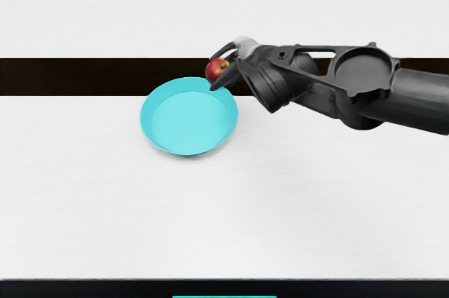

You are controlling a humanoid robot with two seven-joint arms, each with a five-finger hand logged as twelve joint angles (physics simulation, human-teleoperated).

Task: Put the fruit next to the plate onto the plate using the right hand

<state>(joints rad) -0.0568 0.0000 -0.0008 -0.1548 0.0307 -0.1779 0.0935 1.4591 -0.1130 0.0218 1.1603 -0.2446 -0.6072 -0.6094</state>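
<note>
Apple (217,69) gripped by right hand (237,62) at plate (158,141) edge.

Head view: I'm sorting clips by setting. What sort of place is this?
Probably a simulated tabletop test scene rather than a real room: a white table, one plain teal plate, and a red apple gripped by the robot's right hand.

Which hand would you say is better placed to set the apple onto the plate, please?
The right. The right hand is curled around the apple just by the plate's far right rim, so probably only a short move inward is needed. The left arm is not in view.
</note>
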